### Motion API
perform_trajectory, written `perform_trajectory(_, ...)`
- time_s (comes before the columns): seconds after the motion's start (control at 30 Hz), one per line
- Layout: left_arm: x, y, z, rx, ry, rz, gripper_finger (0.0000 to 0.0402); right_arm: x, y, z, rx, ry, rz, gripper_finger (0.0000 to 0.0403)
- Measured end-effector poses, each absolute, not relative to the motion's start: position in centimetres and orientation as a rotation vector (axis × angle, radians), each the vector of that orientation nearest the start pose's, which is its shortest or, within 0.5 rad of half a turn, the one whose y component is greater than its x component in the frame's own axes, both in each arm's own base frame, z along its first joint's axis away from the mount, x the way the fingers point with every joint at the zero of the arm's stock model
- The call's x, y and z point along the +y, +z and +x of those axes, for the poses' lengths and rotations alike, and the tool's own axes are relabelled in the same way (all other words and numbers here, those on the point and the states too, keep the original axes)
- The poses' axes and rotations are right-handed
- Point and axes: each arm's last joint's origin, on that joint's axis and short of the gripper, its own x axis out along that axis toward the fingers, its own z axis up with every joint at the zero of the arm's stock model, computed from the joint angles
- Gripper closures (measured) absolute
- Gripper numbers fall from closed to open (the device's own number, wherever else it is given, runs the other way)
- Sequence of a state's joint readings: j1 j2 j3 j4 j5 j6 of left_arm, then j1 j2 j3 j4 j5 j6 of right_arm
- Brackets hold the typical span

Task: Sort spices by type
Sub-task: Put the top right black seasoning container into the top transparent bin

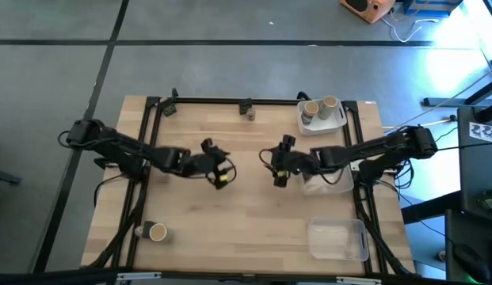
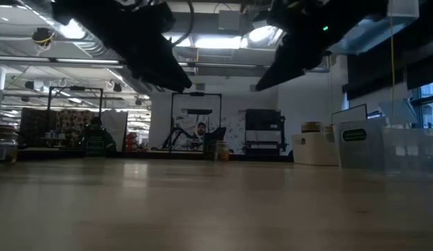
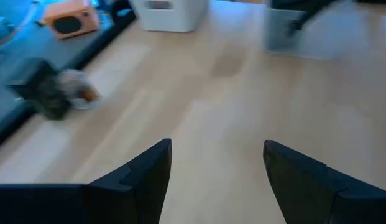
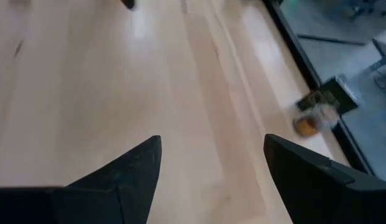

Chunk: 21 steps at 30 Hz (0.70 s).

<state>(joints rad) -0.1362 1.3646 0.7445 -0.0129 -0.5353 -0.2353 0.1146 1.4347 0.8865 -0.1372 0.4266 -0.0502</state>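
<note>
Jaws of left gripper [image 3: 214,168] and right gripper [image 4: 211,165] open, empty — spice jar [image 3: 78,93] blurred.

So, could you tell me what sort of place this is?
Probably a robotics lab or workshop: a framed wooden table on a grey tiled floor, open industrial ceiling lights, and equipment racks behind.

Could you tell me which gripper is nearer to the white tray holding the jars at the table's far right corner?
The right gripper. It hangs open over mid-table, just left of and nearer than the white tray. The left gripper, also open, is farther left.
</note>
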Motion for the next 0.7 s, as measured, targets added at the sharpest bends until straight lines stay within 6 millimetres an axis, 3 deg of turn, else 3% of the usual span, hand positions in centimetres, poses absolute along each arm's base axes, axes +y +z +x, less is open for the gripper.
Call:
perform_trajectory(0.3, 4.5, 22.5, 27.7, 0.538, 0.596, -0.058, 0.0164, -0.8, 22.6, 29.8, 0.732, -0.259, -0.3, 0.0121)
perform_trajectory(0.7, 13.6, 22.1, 26.8, 0.437, 0.53, -0.17, 0.0164, -4.5, 22.3, 29.5, 0.77, -0.19, -0.292, 0.0121)
